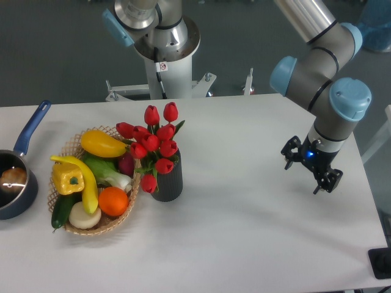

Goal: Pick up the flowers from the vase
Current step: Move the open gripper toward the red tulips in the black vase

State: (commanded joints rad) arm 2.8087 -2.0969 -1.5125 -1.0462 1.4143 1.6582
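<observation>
flowers: red tulips sitting in the vase, blooms leaning a bit toward the basket
vase: dark ribbed one, upright, right beside the basket
gripper: way off to the right over the table, fingers spread apart, holding nothing
saucepan: blue handle, far left edge

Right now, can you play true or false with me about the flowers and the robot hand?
1. The flowers are standing in the vase. True.
2. The hand is holding the flowers. False: it hangs far off to the side of them, holding nothing.
3. The vase stands right beside the basket. True.
4. The saucepan has a red handle. False: the handle is blue.
5. An orange lies in the basket. True.
</observation>
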